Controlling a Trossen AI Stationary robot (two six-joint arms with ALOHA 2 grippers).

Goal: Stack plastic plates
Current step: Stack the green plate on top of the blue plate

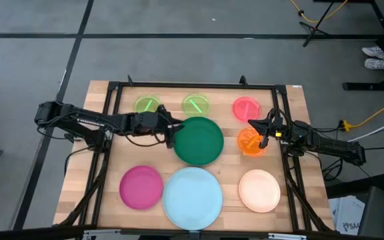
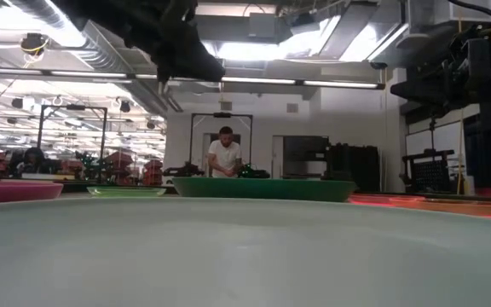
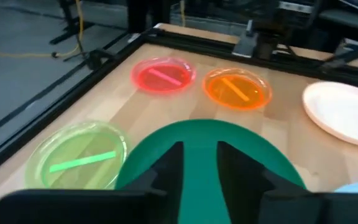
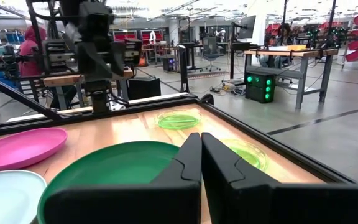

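The plates lie flat on the wooden table. The dark-green plate (image 1: 200, 141) is in the middle, the light-blue plate (image 1: 192, 195) at the near edge, between the magenta plate (image 1: 141, 186) and the cream plate (image 1: 259, 190). Two lime-green plates (image 1: 147, 105) (image 1: 195, 105) and the pink-red plate (image 1: 246, 108) line the far side. The orange plate (image 1: 249, 143) sits right of the green one. My left gripper (image 1: 173, 131) (image 3: 199, 149) is open, raised over the green plate's left rim (image 3: 166, 134). My right gripper (image 1: 263, 135) (image 4: 201, 140) is shut, above the orange plate's right part.
A black metal frame (image 1: 192, 86) borders the table's far and side edges. Bare wood shows between the plates. In the room beyond the table, a person (image 2: 225, 153) stands at a bench, and another person (image 4: 33, 43) sits on the far left.
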